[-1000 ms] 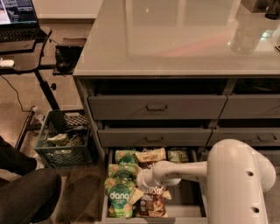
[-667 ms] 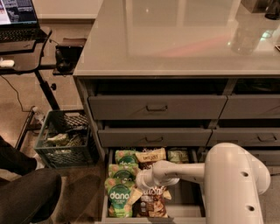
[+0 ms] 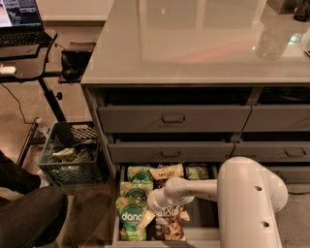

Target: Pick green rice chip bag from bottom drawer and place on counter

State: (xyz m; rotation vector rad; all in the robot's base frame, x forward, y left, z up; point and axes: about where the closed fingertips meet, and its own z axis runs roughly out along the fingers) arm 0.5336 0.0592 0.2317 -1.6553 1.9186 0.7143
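Observation:
The bottom drawer (image 3: 206, 215) stands pulled open at the bottom of the view. Three green rice chip bags lie in its left column: front (image 3: 131, 222), middle (image 3: 135, 191), back (image 3: 139, 173). My gripper (image 3: 156, 201) reaches down into the drawer from the white arm (image 3: 247, 203) at the right. It sits just right of the middle and front green bags, over a brown "Sea Salt" bag (image 3: 169, 224). The glossy grey counter (image 3: 193, 43) fills the top of the view.
Another "Sea Salt" bag (image 3: 167, 172) and a paler green bag (image 3: 196, 171) lie at the drawer's back. Two grey drawer fronts (image 3: 174, 118) are above it. A crate (image 3: 72, 155), a black desk with a laptop (image 3: 19, 14) and a person's leg (image 3: 29, 218) are at left.
The arm and gripper have shifted slightly to the left, toward the green bags. The bags have not moved.

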